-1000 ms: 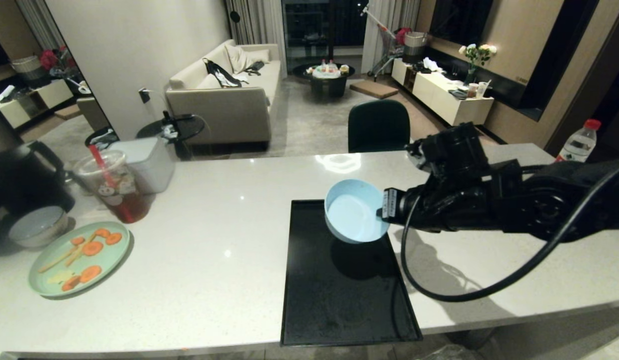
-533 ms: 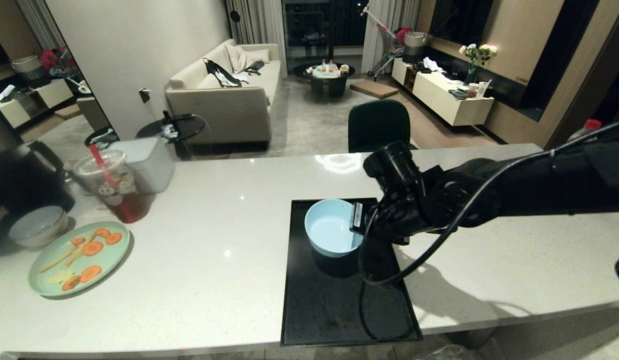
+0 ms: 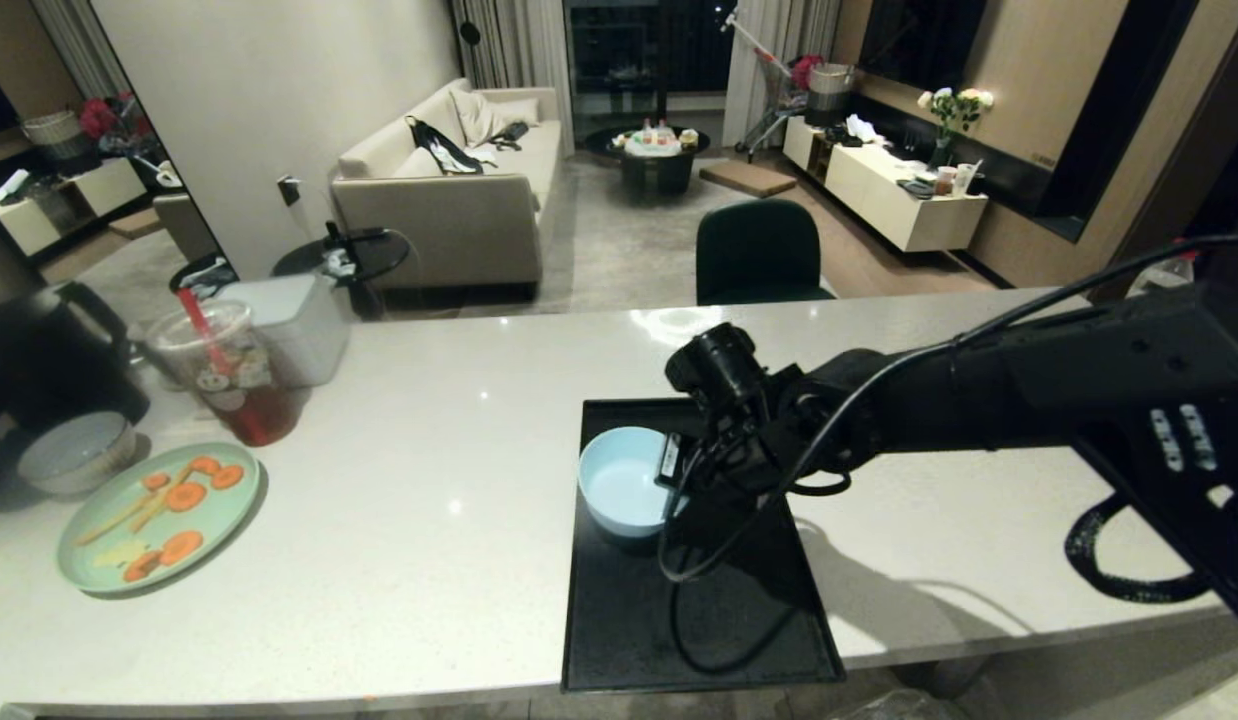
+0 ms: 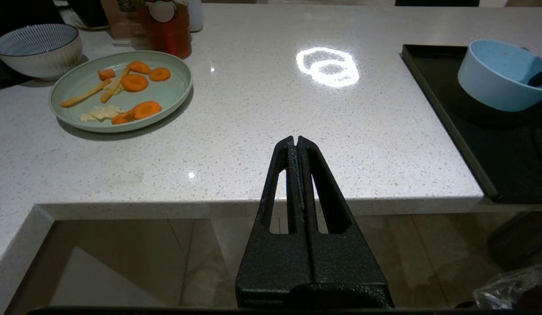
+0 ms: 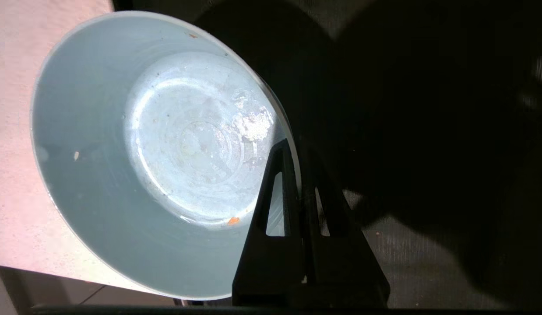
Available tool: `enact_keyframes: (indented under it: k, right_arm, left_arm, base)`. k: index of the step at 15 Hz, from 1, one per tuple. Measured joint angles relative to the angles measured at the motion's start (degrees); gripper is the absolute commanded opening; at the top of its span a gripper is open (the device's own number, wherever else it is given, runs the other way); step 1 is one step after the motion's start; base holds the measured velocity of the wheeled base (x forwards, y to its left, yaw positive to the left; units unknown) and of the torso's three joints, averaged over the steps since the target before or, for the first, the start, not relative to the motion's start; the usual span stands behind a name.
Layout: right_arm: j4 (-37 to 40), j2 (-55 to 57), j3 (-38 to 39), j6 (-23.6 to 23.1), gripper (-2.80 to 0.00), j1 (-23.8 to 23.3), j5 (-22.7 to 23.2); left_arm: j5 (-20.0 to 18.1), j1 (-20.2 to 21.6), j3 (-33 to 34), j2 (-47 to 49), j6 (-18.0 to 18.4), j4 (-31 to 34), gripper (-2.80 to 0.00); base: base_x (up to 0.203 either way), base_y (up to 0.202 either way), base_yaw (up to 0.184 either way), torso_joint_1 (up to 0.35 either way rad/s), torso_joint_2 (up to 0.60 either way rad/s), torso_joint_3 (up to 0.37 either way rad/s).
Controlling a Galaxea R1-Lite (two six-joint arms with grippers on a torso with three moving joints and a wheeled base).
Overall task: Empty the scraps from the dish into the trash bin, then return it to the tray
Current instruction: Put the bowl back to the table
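The dish [image 3: 624,485], a small pale-blue bowl, sits upright and very low at the far left part of the black tray [image 3: 699,620]; whether it touches the tray I cannot tell. My right gripper [image 3: 672,470] is shut on the dish's right rim, one finger inside and one outside [image 5: 293,144]. Inside the dish [image 5: 166,153] I see only a tiny orange crumb [image 5: 233,221] of the scraps and pale smears. My left gripper [image 4: 296,139] is shut and empty, parked just off the counter's near edge. The trash bin is out of view.
A mint-green plate [image 3: 99,560] with carrot slices, a speckled bowl [image 3: 74,455] and a cup of red drink [image 3: 229,375] stand at the counter's left. A white box [image 3: 299,330] is behind them. Crinkled clear plastic [image 4: 512,291] shows below the counter.
The right arm has carried the dish left and down to the tray. The dish has turned from slightly tilted to upright. The left arm has not moved.
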Motion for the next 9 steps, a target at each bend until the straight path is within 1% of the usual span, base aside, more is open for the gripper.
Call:
enact_keyframes:
  k: [5,9]
  right_arm:
    - [5.44,1.81,-0.88,-0.19,-2.8,-0.12,-0.23]
    - [6.64,1.82,-0.93,-0.3,-2.8,-0.2,-0.36]
  left_arm:
    - [0.0,0.0,0.0,0.0,-0.01,0.0,-2.8]
    - [0.01,0.0,0.0,0.0,-0.02,-0.02,-2.8]
  base:
    - [0.0,0.0,0.0,0.0,0.0,0.0]
    - [0.0,0.0,0.0,0.0,0.0,0.0]
